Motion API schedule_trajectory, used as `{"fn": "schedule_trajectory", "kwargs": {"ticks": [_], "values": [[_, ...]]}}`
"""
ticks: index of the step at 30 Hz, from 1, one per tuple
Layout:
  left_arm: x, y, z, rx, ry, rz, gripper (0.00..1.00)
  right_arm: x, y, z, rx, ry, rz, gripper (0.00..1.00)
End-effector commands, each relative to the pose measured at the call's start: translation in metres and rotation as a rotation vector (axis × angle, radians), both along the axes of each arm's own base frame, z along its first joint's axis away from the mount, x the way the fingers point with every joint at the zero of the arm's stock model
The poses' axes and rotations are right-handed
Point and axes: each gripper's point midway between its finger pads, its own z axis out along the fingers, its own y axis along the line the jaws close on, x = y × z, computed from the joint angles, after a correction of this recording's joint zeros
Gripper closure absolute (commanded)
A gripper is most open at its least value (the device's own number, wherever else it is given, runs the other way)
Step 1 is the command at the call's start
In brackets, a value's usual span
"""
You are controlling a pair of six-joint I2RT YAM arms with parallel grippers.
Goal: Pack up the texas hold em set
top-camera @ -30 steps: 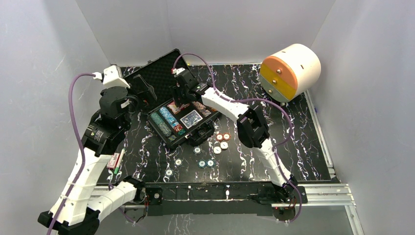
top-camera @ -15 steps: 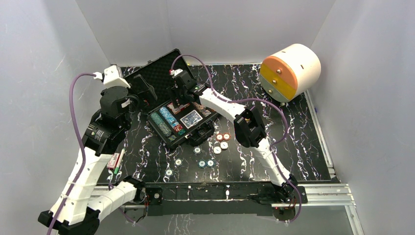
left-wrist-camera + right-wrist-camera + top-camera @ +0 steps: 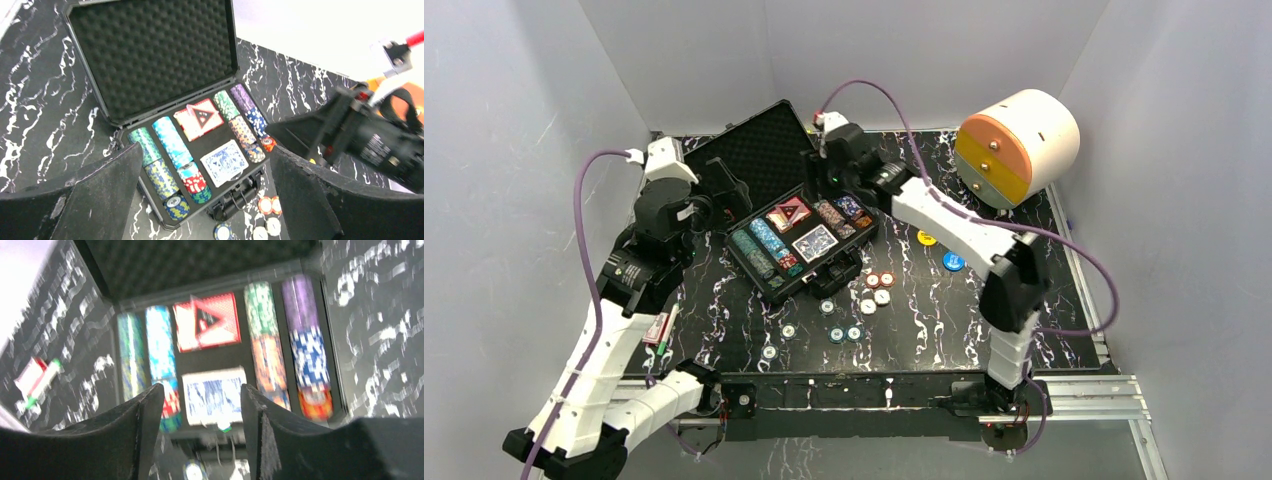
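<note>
Currently, the open case point(image 3: 754, 160) is set on the desk point(image 3: 924, 335), two card decks point(image 3: 814, 242) and four chip rows point(image 3: 769, 240) laid inside. Nine loose chips point(image 3: 881, 296) and two buttons point(image 3: 953, 262) are scattered nearby. Left jaws and right jaws are held open, empty.

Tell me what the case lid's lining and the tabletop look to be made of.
Lid lining: black matte foam, judging by its regular egg-crate dimples. Tabletop: smooth black surface with white marble-like veining, perhaps a printed sheet or laminate rather than stone; the look leaves that open.
</note>
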Motion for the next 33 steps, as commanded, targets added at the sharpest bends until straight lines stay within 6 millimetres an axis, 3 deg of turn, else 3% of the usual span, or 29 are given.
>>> {"fn": "schedule_trajectory", "kwargs": {"ticks": [1,7,11,16,33], "values": [[0.000,-0.010,-0.016,-0.031,0.038,-0.036,0.02,-0.049,-0.033,-0.036,-0.063,0.109,0.083,0.38],[0.004,-0.015,-0.020,-0.048,0.042,-0.043,0.02,-0.102,-0.042,-0.090,-0.107,0.270,0.204,0.44],[0.005,-0.015,-0.022,-0.043,0.045,-0.040,0.02,-0.111,-0.041,-0.105,-0.118,0.299,0.205,0.54],[0.006,-0.016,-0.024,-0.041,0.053,-0.040,0.02,-0.100,-0.036,-0.124,-0.128,0.311,0.142,0.63],[0.005,-0.013,-0.028,-0.029,0.058,-0.030,0.02,-0.069,-0.017,-0.134,-0.105,0.272,0.050,0.70]]}}
